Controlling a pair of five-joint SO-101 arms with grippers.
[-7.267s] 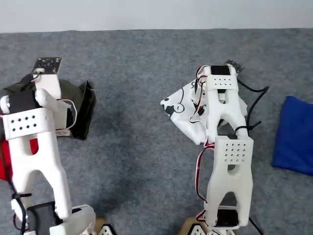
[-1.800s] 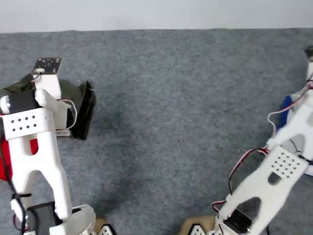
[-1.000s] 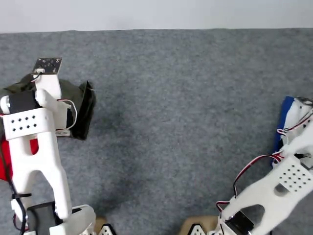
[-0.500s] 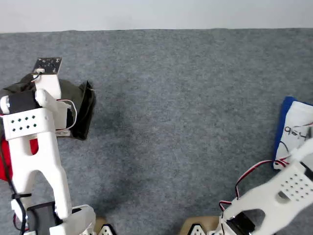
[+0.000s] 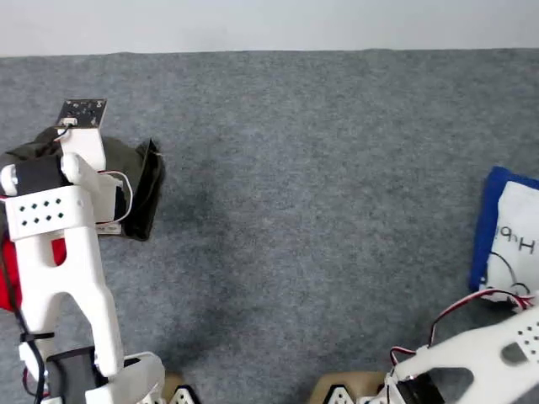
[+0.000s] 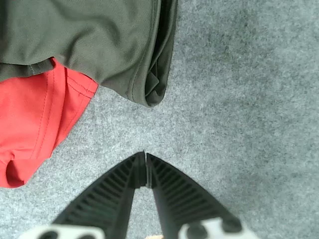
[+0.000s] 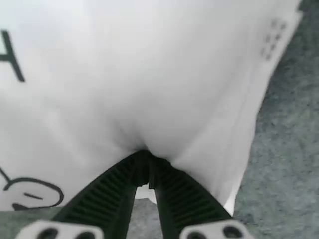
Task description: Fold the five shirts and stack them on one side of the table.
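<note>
A folded white shirt (image 5: 519, 252) with black print lies on a folded blue shirt (image 5: 483, 236) at the table's right edge. My right gripper (image 7: 143, 164) is shut on the white shirt (image 7: 149, 79), pinching its near edge. At the left, a dark olive shirt (image 5: 139, 181) lies bunched over a red shirt (image 5: 7, 282), partly under my left arm (image 5: 63, 252). My left gripper (image 6: 145, 169) hangs shut and empty over bare carpet, just short of the olive shirt (image 6: 99, 45) and the red shirt (image 6: 35, 124).
Grey carpet (image 5: 320, 194) covers the table, with wide free room in the middle. A pale wall runs along the far edge. My right arm's base (image 5: 472, 370) sits at the near edge, a little right of the middle.
My right arm carried the white shirt from the table's middle to the right and laid it on the blue shirt, then pinched the white shirt's near edge. The left arm stayed still.
</note>
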